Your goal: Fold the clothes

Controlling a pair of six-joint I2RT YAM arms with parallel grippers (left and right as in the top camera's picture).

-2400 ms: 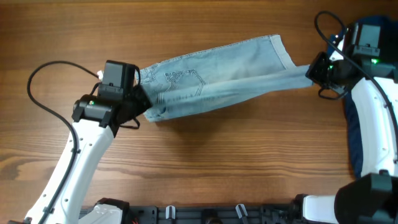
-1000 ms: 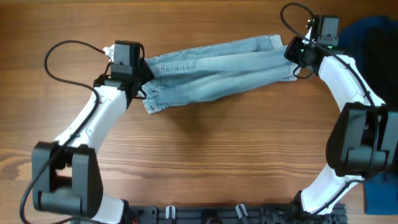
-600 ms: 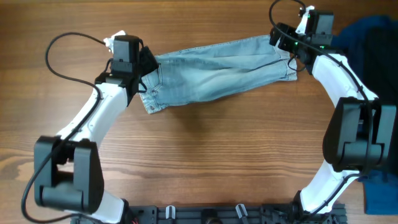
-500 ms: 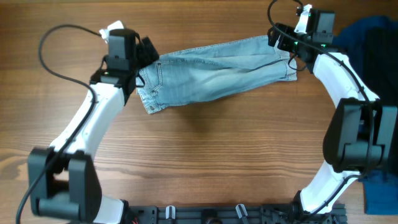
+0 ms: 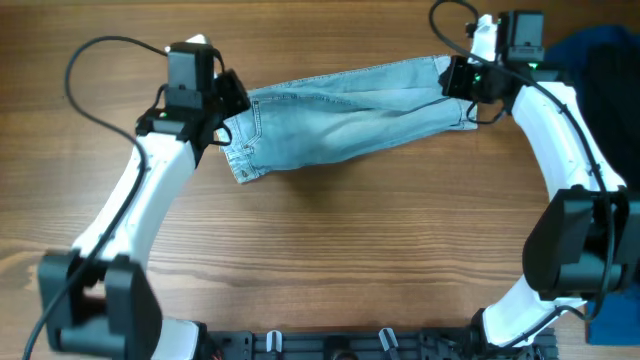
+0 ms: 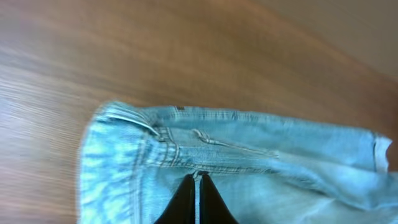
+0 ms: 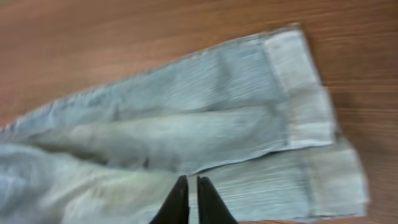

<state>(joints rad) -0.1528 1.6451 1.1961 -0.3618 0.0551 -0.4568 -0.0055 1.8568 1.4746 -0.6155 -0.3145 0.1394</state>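
**Two claws, both almost closed, at the two ends of the shorts**

Both of my claws are nearly shut. In my left wrist view the left claw (image 6: 196,186) shows two dark fingertips with only a thin slit between them. They point at the seam just below the waistband of the shorts (image 5: 340,115). This view is a little blurred, so I cannot tell if a fold of denim is caught between the tips or if they only hang over the cloth.

My right claw (image 7: 188,185) looks the same, with the fingers close together and a thin line of pale cloth visible in the gap. Its tips are over the edge where one leg lies on the other, a little inward from the two cuffed hems. Here too I cannot tell if it pinches the denim.

The shorts are light blue, faded denim. They lie stretched across the far half of the table (image 5: 350,250), with the waistband at my left claw and the hems at my right claw. The left end sits a little nearer to my base than the right end. One leg is laid over the other, and some soft wrinkles run along the length.

The table is brown wood with a long grain. At its right edge a dark blue garment (image 5: 600,45) lies just beside my right arm. A black cable (image 5: 80,70) loops above my left arm.
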